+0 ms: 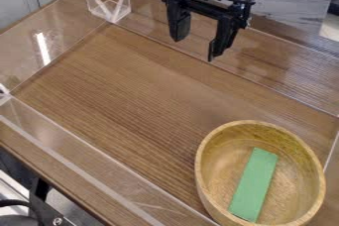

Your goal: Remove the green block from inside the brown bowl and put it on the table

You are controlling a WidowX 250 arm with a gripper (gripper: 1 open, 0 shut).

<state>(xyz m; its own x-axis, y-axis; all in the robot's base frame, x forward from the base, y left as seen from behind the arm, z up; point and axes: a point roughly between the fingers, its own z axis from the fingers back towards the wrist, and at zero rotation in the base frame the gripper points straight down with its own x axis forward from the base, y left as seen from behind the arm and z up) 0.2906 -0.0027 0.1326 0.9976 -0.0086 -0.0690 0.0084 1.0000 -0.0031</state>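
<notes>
The arm hangs over the far edge of the table [146, 91], its black gripper [196, 42] pointing straight down, fingers [175, 24] spread wide apart with nothing between them, tips held clear above the surface

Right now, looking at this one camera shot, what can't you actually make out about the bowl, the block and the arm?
- Arm above the gripper: cut off by the top edge of the camera view.
- Brown bowl: its near rim runs out of the bottom edge.
- Green block: its underside is hidden, so how it rests on the bowl is unclear.
- Table: the right side is cut by the frame; glare blurs the acrylic walls.
</notes>
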